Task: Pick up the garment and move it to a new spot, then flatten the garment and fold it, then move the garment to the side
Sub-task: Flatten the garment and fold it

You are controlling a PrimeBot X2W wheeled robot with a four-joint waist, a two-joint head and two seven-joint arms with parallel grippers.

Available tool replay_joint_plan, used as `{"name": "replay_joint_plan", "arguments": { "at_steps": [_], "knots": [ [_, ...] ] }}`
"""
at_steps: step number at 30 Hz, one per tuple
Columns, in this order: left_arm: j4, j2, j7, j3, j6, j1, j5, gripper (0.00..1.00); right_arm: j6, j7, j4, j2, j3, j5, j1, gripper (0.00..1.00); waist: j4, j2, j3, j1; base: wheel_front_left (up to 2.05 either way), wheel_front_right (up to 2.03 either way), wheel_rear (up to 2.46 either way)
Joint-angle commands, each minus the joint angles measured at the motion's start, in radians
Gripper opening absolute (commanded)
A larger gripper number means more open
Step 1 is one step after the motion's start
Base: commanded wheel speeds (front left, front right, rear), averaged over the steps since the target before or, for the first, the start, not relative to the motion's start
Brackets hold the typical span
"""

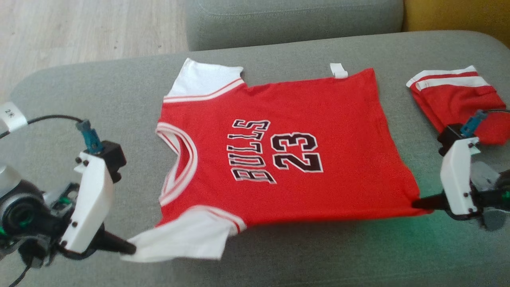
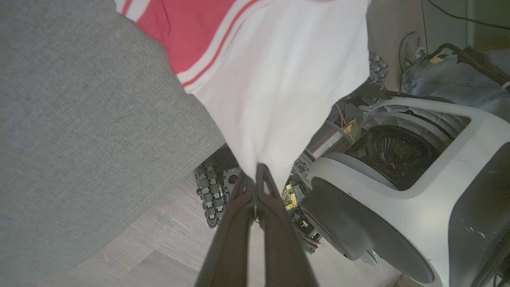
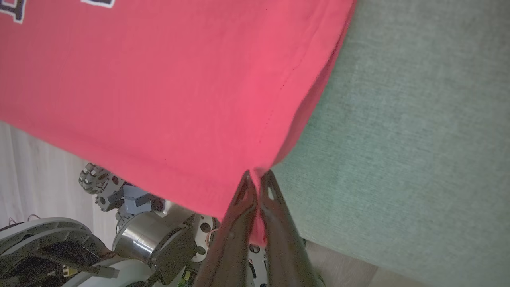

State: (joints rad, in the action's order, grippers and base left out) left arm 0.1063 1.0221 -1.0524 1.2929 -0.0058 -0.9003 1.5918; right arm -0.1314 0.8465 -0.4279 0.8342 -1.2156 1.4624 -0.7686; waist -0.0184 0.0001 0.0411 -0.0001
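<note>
Seemingly taut jersey (image 1: 287, 119) — pinched by left tool (image 1: 131, 249), right tool (image 1: 416, 203).

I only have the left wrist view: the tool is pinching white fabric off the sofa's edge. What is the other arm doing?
Observer: The right tool is shut on a hem corner of the red jersey.
Reviewer: Is the garment spread out?
Observer: Yes. In the head view it lies spread on the grey cushion, front up, with "BULLS 23" showing.
Reviewer: Anything else up there?
Observer: A second red garment with white stripes lies at the robot's right, apart from the jersey.
</note>
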Motion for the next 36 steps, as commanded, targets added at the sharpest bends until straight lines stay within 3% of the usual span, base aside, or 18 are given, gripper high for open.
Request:
{"name": "replay_joint_plan", "arguments": {
  "at_steps": [1,6,10,19,27,29,30,31,32,36],
  "knots": [
    [0.043,0.072,-0.015,-0.055,0.02,-0.028,0.013,0.0,0.001,0.025,0.019,0.061,0.019,0.003,-0.003,0.0,-0.004,-0.0001,0.009,0.0001,0.0,0.0,0.0],
    [0.083,0.086,-0.02,-0.07,0.048,-0.042,0.028,0.0,0.001,0.059,0.033,0.07,0.038,0.018,-0.009,0.0,-0.012,-0.0001,0.033,0.0001,0.0,0.0,0.0],
    [0.067,0.061,-0.02,-0.097,0.063,-0.085,0.021,0.0,0.001,0.089,0.028,0.045,0.062,0.022,-0.043,0.0,-0.022,-0.0001,0.07,0.0001,0.0,0.0,0.0],
    [-0.131,-0.083,-0.031,-0.143,0.073,-0.232,-0.04,0.0,0.001,0.135,-0.094,-0.054,0.126,0.01,-0.155,0.0,-0.029,-0.0001,0.177,0.0001,0.0,0.0,0.0],
    [-0.346,-0.204,-0.016,-0.155,0.046,-0.309,-0.077,0.0,0.001,0.12,-0.259,-0.176,0.17,-0.014,-0.231,0.0,-0.039,-0.0001,0.241,0.0001,0.0,0.0,0.0],
    [-0.39,-0.226,-0.001,-0.16,0.035,-0.314,-0.078,0.0,0.001,0.11,-0.296,-0.206,0.178,-0.019,-0.243,0.15,-0.041,-0.0001,0.247,0.0001,0.0,0.0,0.0],
    [-0.41,-0.235,0.015,-0.162,0.027,-0.317,-0.088,0.0,0.001,0.102,-0.312,-0.22,0.182,-0.022,-0.248,0.35,-0.043,-0.0001,0.249,0.0001,0.0,0.0,0.0],
    [-0.43,-0.243,0.036,-0.164,0.02,-0.318,-0.099,0.4,0.001,0.09,-0.325,-0.233,0.187,-0.026,-0.253,0.61,-0.044,-0.0001,0.249,0.0001,0.0,0.0,0.0],
    [-0.45,-0.252,0.054,-0.166,0.011,-0.316,-0.105,1.0,0.001,0.079,-0.339,-0.244,0.191,-0.03,-0.256,1.0,-0.045,-0.0001,0.249,0.0001,0.0,0.0,0.0],
    [-0.524,-0.283,0.164,-0.188,-0.036,-0.302,-0.128,1.0,0.001,0.043,-0.379,-0.271,0.206,-0.037,-0.254,1.0,-0.047,-0.0001,0.228,0.0001,0.0,0.0,0.0]
  ]
}}
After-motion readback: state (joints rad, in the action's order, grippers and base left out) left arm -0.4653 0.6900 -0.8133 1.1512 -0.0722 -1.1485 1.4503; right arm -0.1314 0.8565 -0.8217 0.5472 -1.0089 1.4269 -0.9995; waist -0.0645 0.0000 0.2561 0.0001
